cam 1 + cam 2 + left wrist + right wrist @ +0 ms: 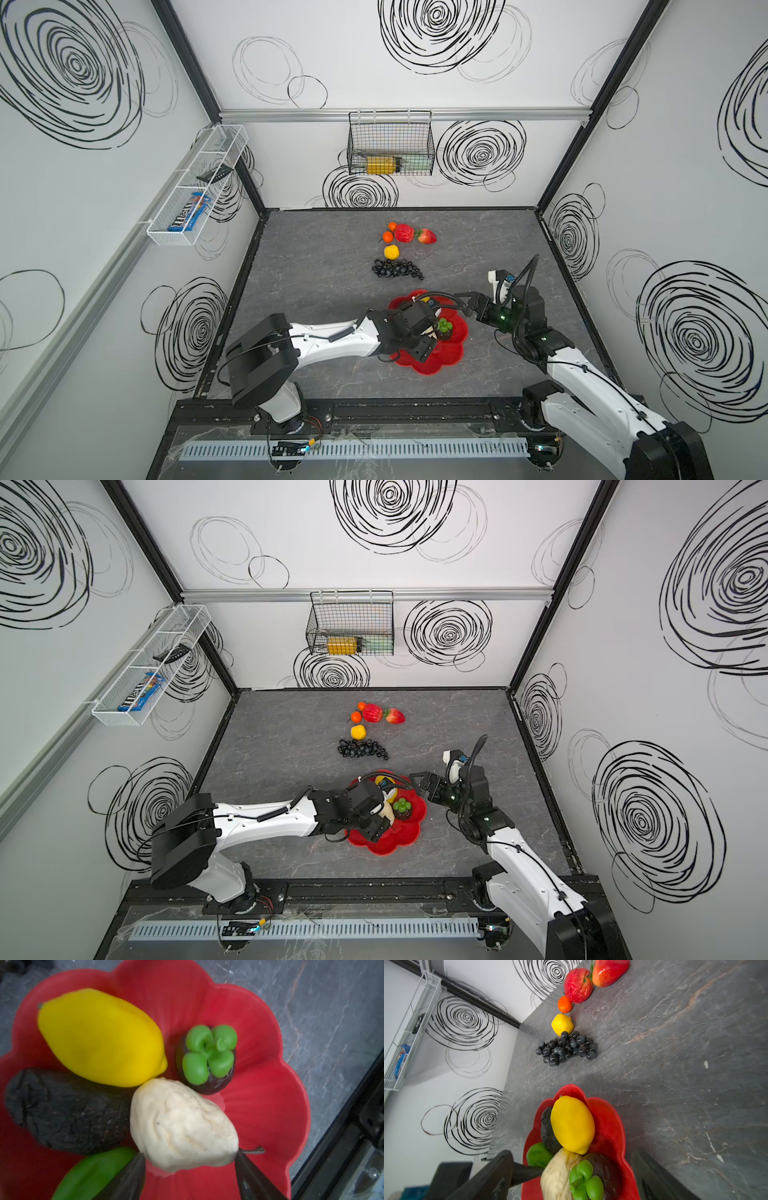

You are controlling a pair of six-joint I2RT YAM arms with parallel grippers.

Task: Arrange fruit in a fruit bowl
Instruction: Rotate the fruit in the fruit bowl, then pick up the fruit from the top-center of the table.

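Note:
The red fruit bowl (436, 365) (270, 1105) holds a yellow lemon (99, 1036), a dark avocado (66, 1109), a green lime (93, 1172), a dark fruit with a green cap (209, 1051) and the beige piece (182, 1124). My left gripper (189, 1153) (388, 812) is low in the bowl, open, its tips close on either side of the resting beige piece. My right gripper (463, 305) (571, 1152) hovers open at the bowl's right rim, holding nothing. On the table behind lie a grape bunch (397, 269), a lemon (391, 251), two tangerines (387, 236), a red apple (404, 233) and a strawberry (427, 236).
A black wire basket (390, 143) hangs on the back wall and a white wire basket (197, 185) on the left wall. The black table frame (342, 1136) runs close to the bowl's near side.

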